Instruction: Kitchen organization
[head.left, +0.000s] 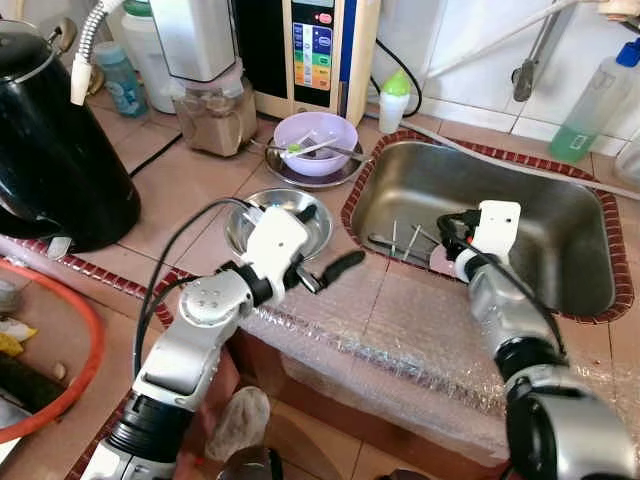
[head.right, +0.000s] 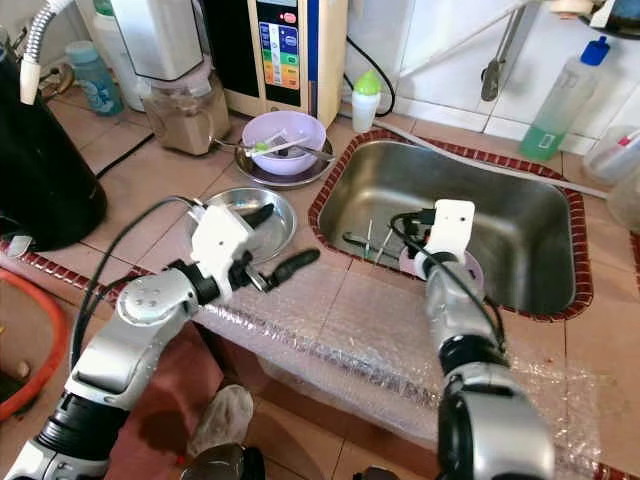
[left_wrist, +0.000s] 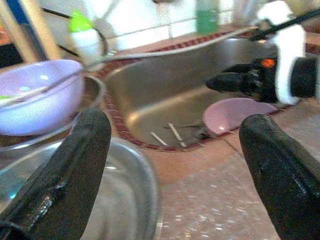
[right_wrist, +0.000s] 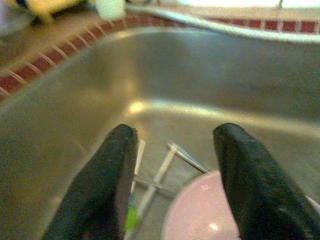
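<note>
Right wrist view: the right gripper (right_wrist: 172, 175) hangs inside the steel sink (head.left: 560, 215), its two black fingers spread apart and holding nothing; below them lie the pink plate (right_wrist: 205, 215) and a few pieces of loose cutlery (right_wrist: 160, 172).
Left eye view, sink: right of centre in the frame; the pink plate and the cutlery (head.left: 405, 240) rest on its floor, near the left wall.
Left gripper: the left gripper (head.left: 325, 250) sits just left of centre, over the steel bowl (head.left: 315, 225) and the counter edge, fingers wide apart, empty.
Step in hand: judged as a reach into the sink for the plate or the cutlery; which one I cannot tell.
How to do it well: lower the right gripper straight down, line one finger under the plate rim, close slowly; thin metal pieces may slip, so grip across them, not along.
Risk: the sink wall is close; a wide swing could knock it.
Other things: the purple bowl (head.left: 315, 140), upper centre, stands on a steel dish behind the steel bowl.
</note>
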